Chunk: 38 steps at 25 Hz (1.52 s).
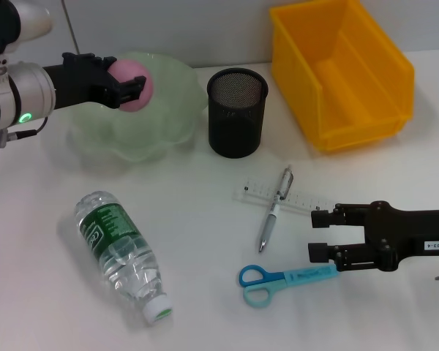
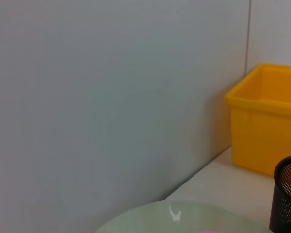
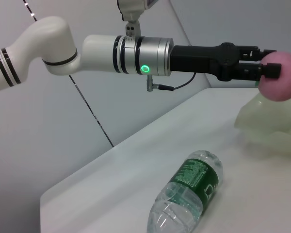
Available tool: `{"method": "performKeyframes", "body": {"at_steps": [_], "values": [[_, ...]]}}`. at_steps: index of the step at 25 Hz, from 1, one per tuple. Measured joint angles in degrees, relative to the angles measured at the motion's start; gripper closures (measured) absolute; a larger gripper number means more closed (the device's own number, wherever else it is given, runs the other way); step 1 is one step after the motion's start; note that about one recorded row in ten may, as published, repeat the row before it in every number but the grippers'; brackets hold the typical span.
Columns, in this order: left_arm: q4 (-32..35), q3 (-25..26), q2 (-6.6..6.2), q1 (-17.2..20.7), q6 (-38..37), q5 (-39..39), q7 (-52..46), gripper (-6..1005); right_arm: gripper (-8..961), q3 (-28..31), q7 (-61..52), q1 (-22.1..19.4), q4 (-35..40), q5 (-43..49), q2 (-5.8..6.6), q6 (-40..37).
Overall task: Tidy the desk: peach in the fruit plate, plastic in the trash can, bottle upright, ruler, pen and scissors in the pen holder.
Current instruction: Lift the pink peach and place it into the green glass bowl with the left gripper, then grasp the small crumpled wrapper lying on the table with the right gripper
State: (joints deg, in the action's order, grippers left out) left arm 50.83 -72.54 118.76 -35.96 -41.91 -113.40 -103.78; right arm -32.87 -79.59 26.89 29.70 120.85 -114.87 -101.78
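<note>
A: Left gripper (image 1: pixel 128 88) is out over the fruit plate (image 1: pixel 161 128), jaws clamped on the peach (image 1: pixel 134 84). It hangs above the bowl's hollow, not resting in it, so I'd say this is the release point.

B: Agreed, held high enough to clear the wavy rim. And the right gripper (image 1: pixel 319 232)?

A: High over the table (image 1: pixel 197 241), jaws spread wide and empty, fingertips just beside the blade end of the scissors (image 1: pixel 278 281). My read: it's holding still for now.

B: The pen (image 1: pixel 274 210) lies across the ruler (image 1: pixel 278 197), touching it. That could make the ruler awkward to lift.

A: The bottle (image 1: pixel 124 252) is on its side, cap toward the near edge. The pen holder (image 1: pixel 237 111) stands between plate and yellow bin (image 1: pixel 340 69).

B: What can't we see?

A: No plastic scrap anywhere. The left wrist view shows the wall, the yellow bin, the plate's rim and a sliver of holder, not its own jaws.
</note>
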Motion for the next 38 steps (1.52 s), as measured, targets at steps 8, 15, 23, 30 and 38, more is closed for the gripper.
{"method": "performKeyframes", "body": {"at_steps": [8,15,23,30,38], "values": [[0.38,-0.13,-0.02,0.11,0.6,0.62,-0.31,348,191,0.0,-0.03,-0.19,0.0,0.0,0.03,0.0],[7.09,6.27,-0.71,4.21,-18.29,12.73,0.93,132,191,3.36,-0.66,0.08,0.9,-0.12,0.05,-0.18],[3.51,15.77,-0.7,8.86,-48.73,18.2,9.25,136,191,4.24,-14.72,1.65,18.01,-0.71,-0.23,-6.8],[-11.78,15.4,-0.58,9.74,-54.08,17.83,23.11,137,192,-4.75,-32.17,8.78,42.73,17.01,0.77,-16.93],[-12.96,15.51,-0.47,10.03,-53.66,17.69,24.19,137,192,-15.75,-35.59,15.18,43.54,34.97,0.3,-16.19]]}}
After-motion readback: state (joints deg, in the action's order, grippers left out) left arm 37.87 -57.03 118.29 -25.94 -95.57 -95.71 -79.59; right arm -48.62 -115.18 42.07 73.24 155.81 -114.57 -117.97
